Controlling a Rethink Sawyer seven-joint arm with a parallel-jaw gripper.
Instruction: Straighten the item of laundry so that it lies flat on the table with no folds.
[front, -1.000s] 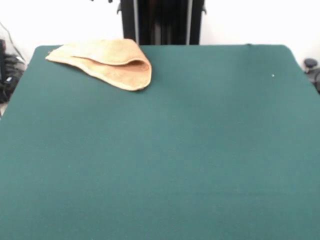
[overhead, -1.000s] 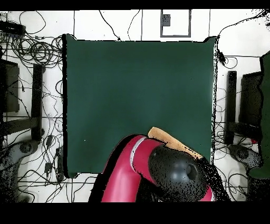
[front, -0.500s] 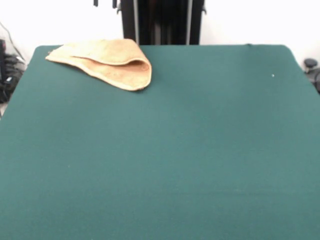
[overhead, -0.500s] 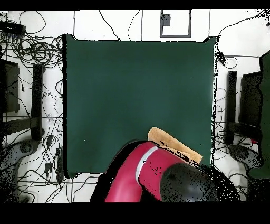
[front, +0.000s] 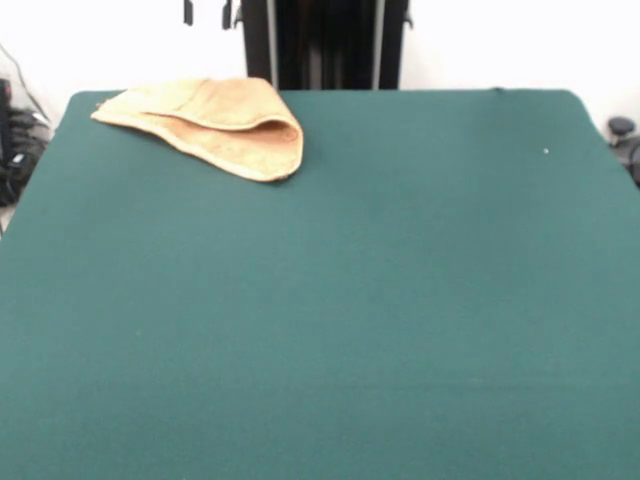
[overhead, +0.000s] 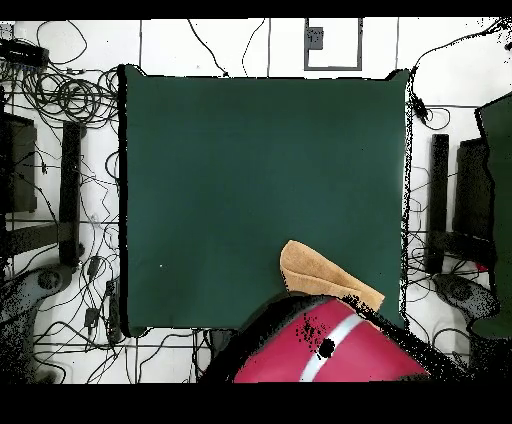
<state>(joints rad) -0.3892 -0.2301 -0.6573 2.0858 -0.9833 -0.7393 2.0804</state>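
Now dips a little further into the front view than a second ago: only the two dark tips of the pincer (front: 207, 13) at the top edge, spread, with white wall between them and nothing held. Meanwhile swings the red arm (overhead: 330, 350) back toward the bottom edge of the overhead view, uncovering more of the towel (overhead: 318, 275) than half a second ago. Leaves the towel itself untouched: same spot straight below the pincer, well apart from the tips, near the table (front: 350, 300) edge on the pincer's side, same shape. Lies doubled over, with the top layer bulging and a rounded fold at one end, tapering to a flat point at the other. Reads as a descent just beginning rather than any work on the cloth. Means nothing done yet for the task: fold still in, no grasp made. Probably calls next for coming straight down onto the loose top layer, pinching its edge only, and drawing it away from the fold, out over the wide bare green beyond. Risks catching both layers at once and merely dragging the whole bundle; risks too pushing cloth off the close table edge.
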